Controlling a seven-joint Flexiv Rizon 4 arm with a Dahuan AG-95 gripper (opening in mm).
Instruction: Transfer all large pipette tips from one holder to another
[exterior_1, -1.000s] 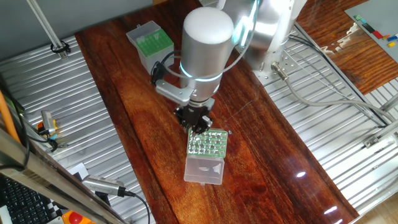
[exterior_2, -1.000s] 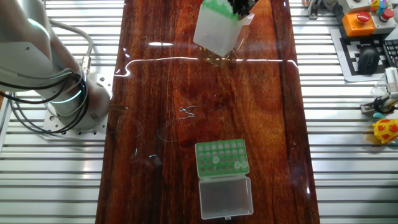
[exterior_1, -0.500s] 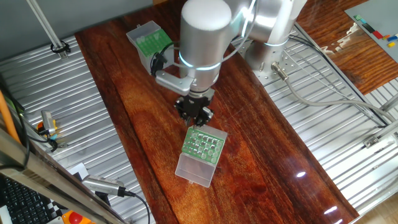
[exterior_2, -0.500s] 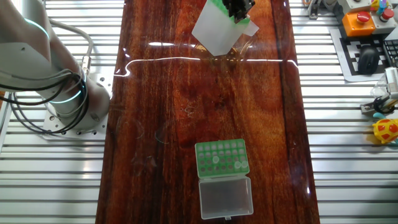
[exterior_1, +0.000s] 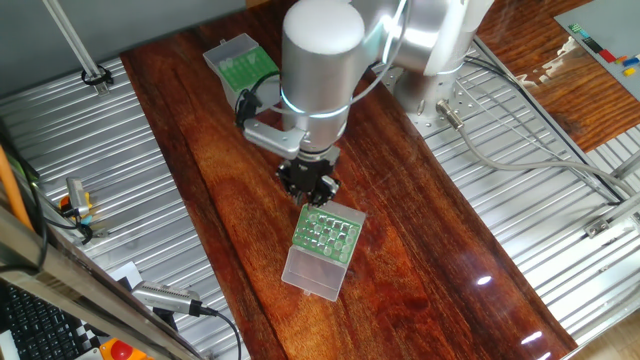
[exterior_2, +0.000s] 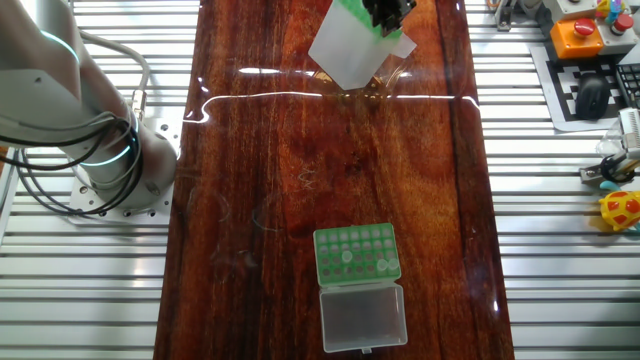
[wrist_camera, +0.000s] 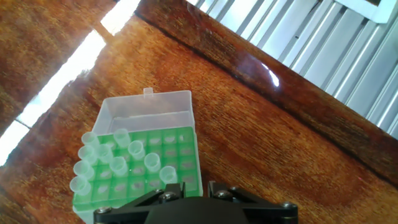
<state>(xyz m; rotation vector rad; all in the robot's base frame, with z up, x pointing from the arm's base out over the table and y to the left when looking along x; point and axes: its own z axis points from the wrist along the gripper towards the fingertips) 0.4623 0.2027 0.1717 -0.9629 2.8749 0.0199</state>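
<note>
Hand view, looking down: tall whitish box (wrist_camera: 190, 155) with lid open, nine or so pipette tips (wrist_camera: 118, 165) standing in green top. Twisted on table (wrist_camera: 267, 143) since a second ago, so holes need re-aiming. Gripper (wrist_camera: 194, 188) just above near edge; open or closed, impossible to tell.

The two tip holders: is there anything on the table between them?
Nothing: in the other fixed view, only bare wooden table with glare lies between the far rack and the near box.
</note>
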